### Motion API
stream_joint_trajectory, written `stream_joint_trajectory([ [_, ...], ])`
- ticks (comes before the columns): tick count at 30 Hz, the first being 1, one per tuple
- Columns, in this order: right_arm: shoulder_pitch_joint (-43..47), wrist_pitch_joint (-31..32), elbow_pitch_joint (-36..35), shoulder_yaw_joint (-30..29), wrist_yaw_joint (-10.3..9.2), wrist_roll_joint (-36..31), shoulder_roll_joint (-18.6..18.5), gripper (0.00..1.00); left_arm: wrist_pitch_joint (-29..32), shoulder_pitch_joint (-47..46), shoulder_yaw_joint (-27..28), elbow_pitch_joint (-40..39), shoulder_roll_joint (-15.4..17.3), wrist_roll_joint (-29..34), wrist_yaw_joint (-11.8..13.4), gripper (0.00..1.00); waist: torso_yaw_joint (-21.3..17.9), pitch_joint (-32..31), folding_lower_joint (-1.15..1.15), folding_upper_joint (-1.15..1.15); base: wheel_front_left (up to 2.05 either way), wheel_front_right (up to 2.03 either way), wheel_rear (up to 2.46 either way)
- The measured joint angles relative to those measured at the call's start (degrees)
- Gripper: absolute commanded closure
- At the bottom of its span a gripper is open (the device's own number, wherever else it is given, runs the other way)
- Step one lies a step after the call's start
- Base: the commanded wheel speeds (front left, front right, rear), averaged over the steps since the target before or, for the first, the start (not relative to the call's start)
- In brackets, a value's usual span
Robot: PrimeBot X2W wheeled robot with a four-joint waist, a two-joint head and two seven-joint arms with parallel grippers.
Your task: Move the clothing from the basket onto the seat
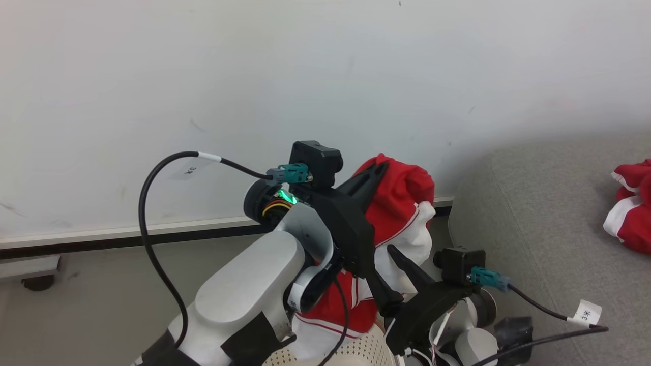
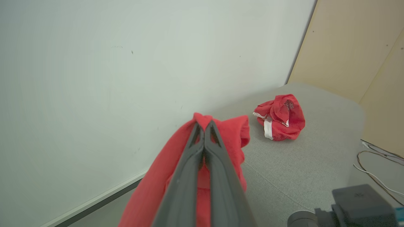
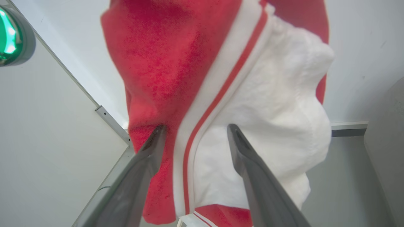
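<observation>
Above the basket (image 1: 356,353), left pincer (image 2: 204,125) clamps the clothing (image 1: 402,198); right pincer (image 3: 196,127) gapes.

1. Bright, even indoor light; the white wall (image 1: 325,76) reads pale, with no glare.
2. A soft shadow edges the crumpled garment (image 2: 279,118) on the sofa (image 2: 315,164).
3. The left gripper (image 2: 204,124) blurs near the lens; the held garment (image 3: 164,63) has a very bright white panel.

Bare seat (image 2: 300,176) ahead, crumpled garment (image 2: 279,117) farther along, wall (image 2: 94,78) close behind
</observation>
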Motion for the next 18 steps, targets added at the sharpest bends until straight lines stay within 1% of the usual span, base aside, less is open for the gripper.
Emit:
stream_joint_trajectory([
  [4,-2.81,-1.64,2.75,2.14,0.0,4.58,0.02,0.0,0.36,-0.13,-2.23,-1.51,-0.03,-2.68,0.73,1.0,0.5,-0.36,0.0,0.0,0.0,0.0,0.0],
  [8,-5.5,-3.25,5.32,3.83,0.0,7.04,0.01,0.0,0.57,-0.07,-3.98,-2.66,-0.01,-5.27,1.05,1.0,0.85,-0.45,0.0,0.0,0.0,0.0,0.0],
  [13,-7.61,-4.59,8.1,4.58,0.0,7.49,-0.01,0.0,0.57,0.02,-5.44,-3.91,-0.01,-7.33,1.37,1.0,1.09,-0.37,0.0,0.0,0.0,0.0,0.0],
  [18,-8.92,-5.92,11.05,4.65,0.0,7.56,0.0,0.0,0.11,0.02,-6.5,-4.76,-0.03,-9.28,2.21,1.0,1.16,-0.4,0.0,0.0,0.0,0.0,0.0],
])
